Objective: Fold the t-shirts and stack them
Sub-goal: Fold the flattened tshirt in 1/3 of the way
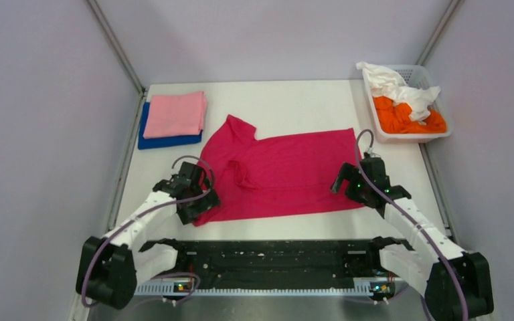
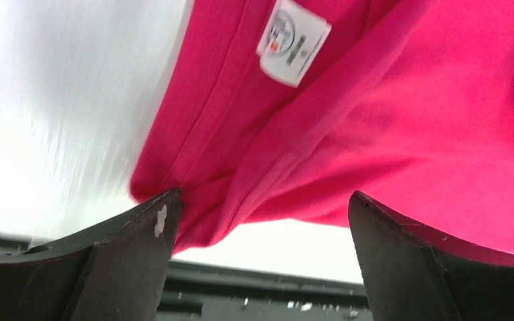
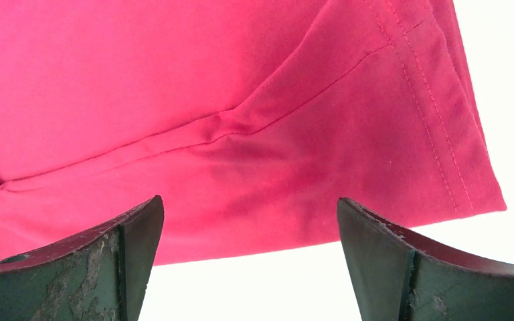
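Note:
A magenta-red t-shirt [image 1: 281, 174] lies spread across the middle of the table, one sleeve pointing to the far left. My left gripper [image 1: 197, 200] stands open at the shirt's near left corner, where the cloth [image 2: 375, 120] bunches and a white label [image 2: 293, 41] shows. Over the near right corner of the same shirt [image 3: 241, 107] my right gripper [image 1: 349, 186] is open, hem seam in view, nothing between its fingers. A folded light pink t-shirt [image 1: 175, 114] rests on a folded royal blue one [image 1: 167, 141] at the far left. Orange [image 1: 408, 119] and white [image 1: 398, 85] t-shirts lie crumpled in the basket.
A white slotted basket [image 1: 442, 134] stands at the far right corner of the table. Grey walls close in the table on the left, right and back. A black rail [image 1: 274, 257] runs along the near edge between the arm bases.

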You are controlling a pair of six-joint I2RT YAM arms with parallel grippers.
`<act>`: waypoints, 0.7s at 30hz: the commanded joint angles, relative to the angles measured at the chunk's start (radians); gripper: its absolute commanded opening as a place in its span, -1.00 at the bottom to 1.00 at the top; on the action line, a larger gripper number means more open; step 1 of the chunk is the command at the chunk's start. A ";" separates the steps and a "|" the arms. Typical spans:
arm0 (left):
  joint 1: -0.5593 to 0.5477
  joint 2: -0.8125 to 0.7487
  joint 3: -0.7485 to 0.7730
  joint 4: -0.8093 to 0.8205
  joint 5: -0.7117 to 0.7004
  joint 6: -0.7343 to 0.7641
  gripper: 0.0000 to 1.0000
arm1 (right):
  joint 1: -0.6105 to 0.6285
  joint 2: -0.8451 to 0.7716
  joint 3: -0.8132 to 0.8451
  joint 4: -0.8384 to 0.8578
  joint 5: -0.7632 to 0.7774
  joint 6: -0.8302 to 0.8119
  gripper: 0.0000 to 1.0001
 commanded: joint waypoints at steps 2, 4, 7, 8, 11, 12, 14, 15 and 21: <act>-0.029 -0.205 0.071 -0.246 -0.061 -0.097 0.98 | 0.106 -0.050 0.120 -0.062 0.060 -0.071 0.97; -0.029 -0.235 0.136 -0.269 -0.119 -0.080 0.98 | 0.200 -0.016 0.179 -0.017 0.109 -0.143 0.97; -0.029 -0.231 0.225 -0.262 -0.150 -0.046 0.98 | 0.378 0.110 0.266 0.116 0.137 -0.309 0.97; -0.029 -0.226 0.235 -0.235 -0.119 -0.028 0.98 | 0.460 0.170 0.295 0.168 0.144 -0.378 0.97; -0.030 -0.197 0.198 -0.067 0.135 0.020 0.98 | 0.611 0.382 0.429 0.265 0.183 -0.567 0.97; -0.031 -0.187 0.168 0.016 0.231 0.020 0.98 | 0.639 0.457 0.470 0.304 0.184 -0.622 0.97; -0.031 -0.162 0.106 0.124 0.342 -0.001 0.98 | 0.667 0.576 0.541 0.368 0.100 -0.661 0.97; -0.031 -0.152 0.079 0.155 0.355 -0.015 0.98 | 0.677 0.624 0.565 0.394 0.049 -0.666 0.97; -0.031 -0.091 -0.062 0.244 0.276 -0.046 0.98 | 0.729 0.804 0.654 0.547 -0.102 -0.706 0.97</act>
